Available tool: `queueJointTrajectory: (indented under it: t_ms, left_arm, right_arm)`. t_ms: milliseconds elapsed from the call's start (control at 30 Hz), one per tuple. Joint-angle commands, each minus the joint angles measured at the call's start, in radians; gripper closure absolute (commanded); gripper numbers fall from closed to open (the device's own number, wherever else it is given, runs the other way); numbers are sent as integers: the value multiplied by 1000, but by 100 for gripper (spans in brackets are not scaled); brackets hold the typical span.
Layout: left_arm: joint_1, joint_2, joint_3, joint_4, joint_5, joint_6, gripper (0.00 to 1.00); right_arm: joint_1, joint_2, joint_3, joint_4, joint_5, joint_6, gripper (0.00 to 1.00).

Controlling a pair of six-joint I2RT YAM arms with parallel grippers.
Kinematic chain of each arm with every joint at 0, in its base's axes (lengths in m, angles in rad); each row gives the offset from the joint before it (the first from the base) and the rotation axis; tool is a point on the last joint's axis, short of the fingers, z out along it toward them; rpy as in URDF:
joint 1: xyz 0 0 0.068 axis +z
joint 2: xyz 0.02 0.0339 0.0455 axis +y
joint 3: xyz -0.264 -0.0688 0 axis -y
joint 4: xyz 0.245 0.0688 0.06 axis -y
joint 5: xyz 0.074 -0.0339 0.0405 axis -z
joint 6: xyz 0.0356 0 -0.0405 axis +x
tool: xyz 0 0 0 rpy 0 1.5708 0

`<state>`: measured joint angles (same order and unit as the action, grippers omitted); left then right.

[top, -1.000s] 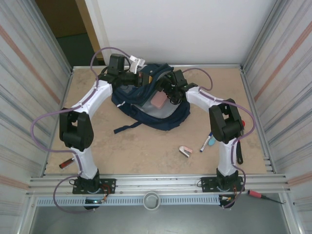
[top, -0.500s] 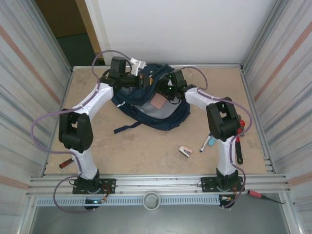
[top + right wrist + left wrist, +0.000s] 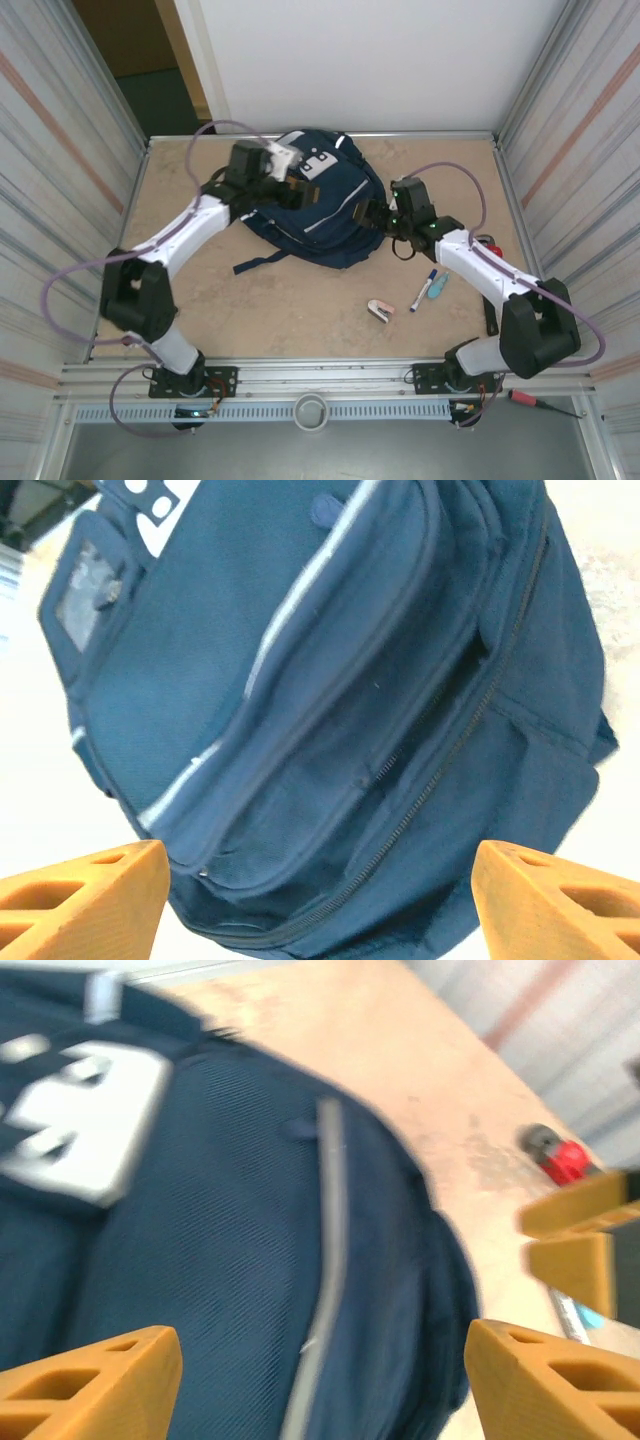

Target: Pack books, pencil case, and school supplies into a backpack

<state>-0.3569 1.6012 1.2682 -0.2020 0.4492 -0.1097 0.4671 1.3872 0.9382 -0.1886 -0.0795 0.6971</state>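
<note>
Navy backpack [image 3: 330, 200] lies lengthwise far-to-near, patches far (left hand [image 3: 320, 1368], right hand [image 3: 320, 880] released).

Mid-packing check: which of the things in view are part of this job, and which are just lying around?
Part of the job:
- navy backpack
- blue-and-white marker pen
- small teal item
- small pink-and-white item

Just lying about:
- red-handled screwdriver, on the front rail off the table
- red-and-black object, near the right wall
</note>
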Motion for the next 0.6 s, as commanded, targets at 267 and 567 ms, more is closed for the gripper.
queueJointTrajectory:
  t_ms: [267, 567]
  left_arm:
    - [271, 258, 131, -93, -107, -192, 24]
    - [176, 381, 139, -158, -178, -100, 33]
  right_arm:
    - [76, 340, 160, 21, 110, -61, 54]
    - [-58, 448, 235, -86, 152, -219, 71]
